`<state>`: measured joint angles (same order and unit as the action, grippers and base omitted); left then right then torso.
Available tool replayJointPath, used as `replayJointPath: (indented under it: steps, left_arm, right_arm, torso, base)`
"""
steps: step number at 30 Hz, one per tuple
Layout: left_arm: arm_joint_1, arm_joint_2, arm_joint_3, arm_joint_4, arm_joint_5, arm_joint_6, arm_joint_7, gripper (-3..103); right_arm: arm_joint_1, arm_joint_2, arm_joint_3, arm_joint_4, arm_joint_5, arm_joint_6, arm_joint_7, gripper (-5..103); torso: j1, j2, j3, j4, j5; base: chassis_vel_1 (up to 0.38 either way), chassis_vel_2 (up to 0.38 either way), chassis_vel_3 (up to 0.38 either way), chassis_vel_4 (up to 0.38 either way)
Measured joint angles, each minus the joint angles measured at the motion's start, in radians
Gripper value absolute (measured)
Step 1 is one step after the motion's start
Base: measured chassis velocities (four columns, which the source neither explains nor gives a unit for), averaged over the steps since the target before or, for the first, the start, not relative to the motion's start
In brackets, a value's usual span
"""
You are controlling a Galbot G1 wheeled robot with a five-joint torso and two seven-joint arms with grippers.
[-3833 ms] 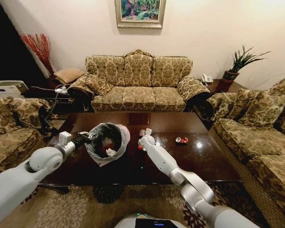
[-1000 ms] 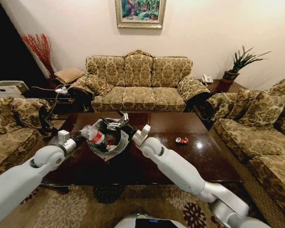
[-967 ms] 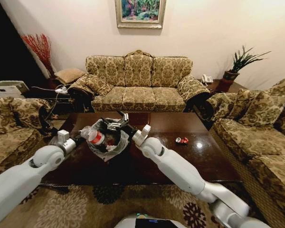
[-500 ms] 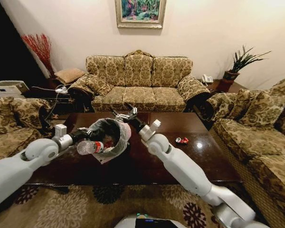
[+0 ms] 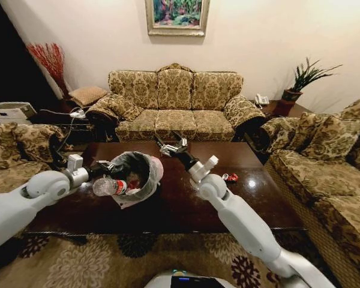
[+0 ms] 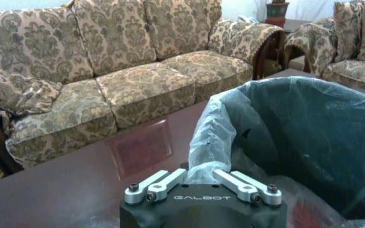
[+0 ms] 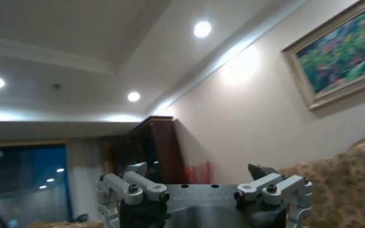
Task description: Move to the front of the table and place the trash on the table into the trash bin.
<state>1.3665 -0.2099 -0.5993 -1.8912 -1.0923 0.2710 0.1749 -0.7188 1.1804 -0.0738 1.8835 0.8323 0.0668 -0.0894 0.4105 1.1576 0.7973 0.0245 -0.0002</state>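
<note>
Left pincer (image 5: 102, 170) was clamped together on the rim of the small round dark trash bin with its thin grey-white plastic liner (image 5: 145, 173), holding it tilted over the near-left part of the glossy dark brown wooden bench (image 5: 186, 207). In the left wrist view my fingers (image 6: 161, 183) pinched a fold of the liner at the rim.

Right pincer (image 5: 171, 146) was raised just right of and beyond the bin mouth, jaws apart and empty, pointing up toward the ceiling and the far wall.

The clear plastic bottle with the red label (image 5: 108, 186) lay on its side against the near-left edge of the bin, base pointing left. I could not tell whether it sat inside the liner or hung outside the rim. Pale and red trash showed inside the bin.

The small red-black wrapper (image 5: 230, 177) lay on the bench, well apart to the right of the bin.

Judgement: the bottle drop was doubtful. To do this step well, I should hold the bin steady and level its mouth, confirm the bottle is seated inside, and keep my grip off the loose liner alone, which could slip or tear.
</note>
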Motion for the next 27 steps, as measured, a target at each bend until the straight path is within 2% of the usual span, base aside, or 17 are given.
replayJointPath:
  steps: [5, 11, 13, 15, 17, 23, 27]
  left_arm:
    - [0.007, 0.012, 0.012, 0.005, 0.007, -0.006, 0.009, 2]
    - [0.014, 0.049, 0.022, 0.016, 0.034, -0.014, 0.072, 2]
    - [0.014, 0.056, 0.022, 0.019, 0.042, -0.020, 0.075, 2]
    - [0.011, 0.057, 0.023, 0.022, 0.050, -0.027, 0.071, 2]
    - [0.002, 0.050, 0.022, 0.019, 0.056, -0.034, 0.026, 2]
    - [-0.003, 0.022, 0.008, -0.007, 0.103, -0.011, 0.005, 2]
    - [-0.003, 0.018, -0.001, -0.022, 0.052, 0.020, -0.007, 2]
  right_arm:
    - [-0.050, -0.003, 0.063, 0.014, -0.042, -0.003, 0.022, 100]
    - [-0.168, -0.002, 0.166, 0.045, -0.141, 0.014, 0.042, 100]
    - [-0.195, -0.003, 0.189, 0.055, -0.153, 0.011, 0.053, 100]
    - [-0.220, -0.007, 0.212, 0.068, -0.162, -0.002, 0.070, 100]
    - [-0.261, -0.015, 0.250, 0.095, -0.171, -0.037, 0.111, 100]
    - [-0.329, -0.027, 0.298, 0.153, -0.170, -0.072, 0.148, 100]
    - [-0.367, -0.030, 0.315, 0.176, -0.170, -0.076, 0.150, 100]
  torso:
    - [0.000, 0.000, 0.000, 0.0000, 0.0001]
    - [0.000, 0.000, 0.000, 0.0000, 0.0002]
    - [0.000, 0.000, 0.000, -0.0001, 0.0008]
    - [0.000, 0.000, 0.000, -0.0001, 0.0007]
    - [0.000, 0.000, 0.000, -0.0001, 0.0005]
    - [0.000, 0.000, 0.000, -0.0003, 0.0001]
    - [0.000, 0.000, 0.000, 0.0003, 0.0002]
  base:
    - [0.000, 0.000, 0.000, 0.000]
    - [0.000, 0.000, 0.000, 0.000]
    - [0.000, 0.000, 0.000, 0.000]
    - [0.000, 0.000, 0.000, 0.000]
    - [0.000, 0.000, 0.000, 0.000]
    - [0.000, 0.000, 0.000, 0.000]
    - [0.000, 0.000, 0.000, 0.000]
